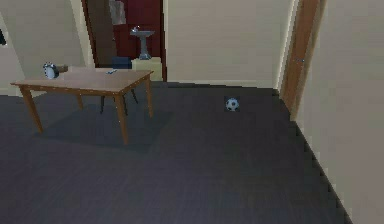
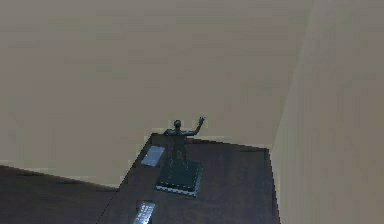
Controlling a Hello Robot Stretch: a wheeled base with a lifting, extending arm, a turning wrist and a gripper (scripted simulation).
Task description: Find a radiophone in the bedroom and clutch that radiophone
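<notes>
**A:** Where is the radiophone?

**B:** I cannot tell for sure. In the arm side view a dark counter (image 2: 235,188) stands in the corner of two beige walls. A dark green statue (image 2: 181,148) of a figure with one arm raised stands on a square base, near the counter's far edge and left of its middle.

**A:** Anything phone-like beside it?

**B:** Two small flat things. A grey slab (image 2: 152,156) lies at the counter's far left corner, just beside the statue's base. A paler slab (image 2: 145,212) lies along the counter's left edge, nearer, cut by the picture's bottom. Either could be the radiophone, but their shapes are too small to tell.

**A:** And the claw? Spread, pressed together, pinching something?

**B:** I cannot tell its state, nor how it lies relative to either slab.

**A:** What lies ahead?

**B:** In the forward view, a wooden counter (image 1: 85,84) stands on the dark floor (image 1: 200,165) at the left. A round white-and-blue thing (image 1: 50,71) sits at its far left corner; I cannot say what it is. A blue chair (image 1: 121,63) stands behind the counter's far edge. Behind that is a dark red doorway with a pale pedestal basin (image 1: 146,40) inside. A small ball (image 1: 232,104) rests on the floor near the far wall, well apart from the counter. A brown door (image 1: 301,55) stands at the right.
</notes>
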